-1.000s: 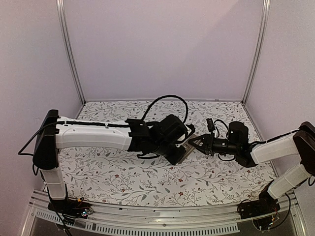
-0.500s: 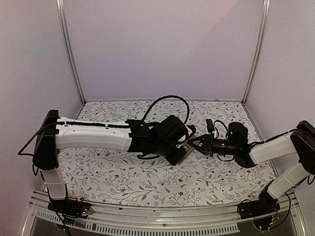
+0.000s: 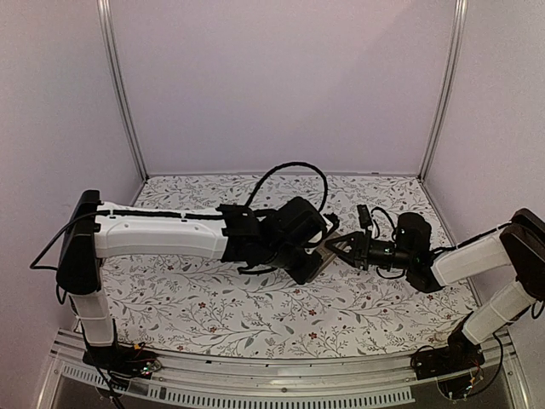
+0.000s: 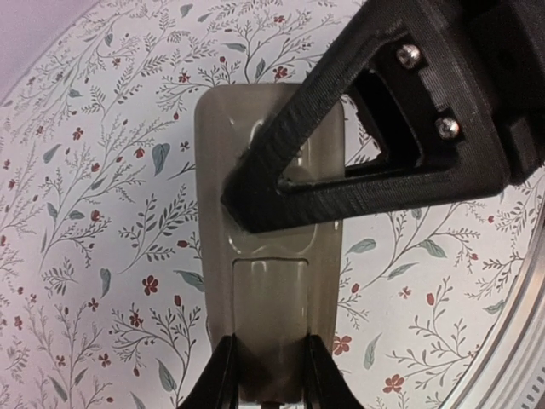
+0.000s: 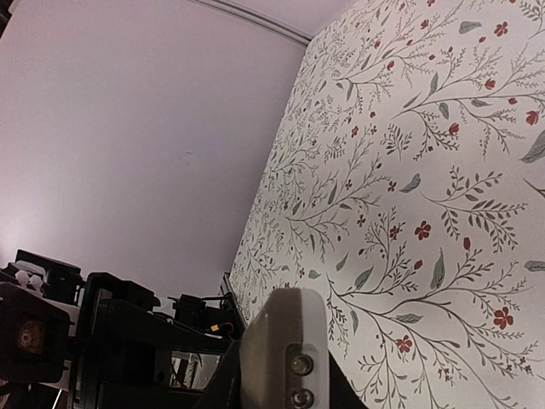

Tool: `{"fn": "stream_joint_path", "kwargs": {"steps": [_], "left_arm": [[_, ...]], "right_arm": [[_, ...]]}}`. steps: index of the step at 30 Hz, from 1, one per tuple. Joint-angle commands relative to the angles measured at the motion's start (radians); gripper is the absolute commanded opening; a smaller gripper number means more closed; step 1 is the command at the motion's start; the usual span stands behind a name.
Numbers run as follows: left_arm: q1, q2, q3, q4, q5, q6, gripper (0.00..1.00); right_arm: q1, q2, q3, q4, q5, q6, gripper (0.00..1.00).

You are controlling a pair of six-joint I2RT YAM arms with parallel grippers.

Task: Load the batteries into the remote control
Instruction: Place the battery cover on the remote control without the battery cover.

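- Floral tabletop [image 4: 94, 213] fills the left wrist view. The remote control [image 4: 272, 281] shows its grey-beige back, running from 12 to 6 o'clock. The left tool [image 4: 271, 375] pinches its 6 o'clock end between both fingers. The right tool [image 4: 251, 200] slants in from 2 o'clock with its tip over the remote control's middle.
- Right wrist view: the right tool's fingers hold the remote control at 6 o'clock. The left arm [image 5: 102, 332] is dark at 8 o'clock.
- Top view: both tools meet toward 3 o'clock from the tabletop's centre, with the remote control mostly hidden between them.
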Motion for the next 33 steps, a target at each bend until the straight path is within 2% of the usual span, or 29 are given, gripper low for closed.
{"fn": "stream_joint_path", "kwargs": {"steps": [1, 11, 26, 33], "left_arm": [[0.001, 0.035, 0.027, -0.039, -0.009, -0.005, 0.15], [0.001, 0.063, 0.045, -0.062, 0.005, -0.002, 0.29], [0.001, 0.028, 0.02, -0.065, 0.007, 0.012, 0.42], [0.0, -0.014, -0.013, -0.029, 0.029, 0.02, 0.52]], "right_arm": [[0.025, 0.017, -0.003, 0.126, -0.062, 0.029, 0.0], [0.028, 0.001, -0.003, 0.133, -0.06, 0.048, 0.0], [0.023, -0.044, 0.008, 0.071, -0.054, 0.042, 0.0], [0.014, -0.042, 0.008, 0.06, -0.059, 0.042, 0.0]]}}
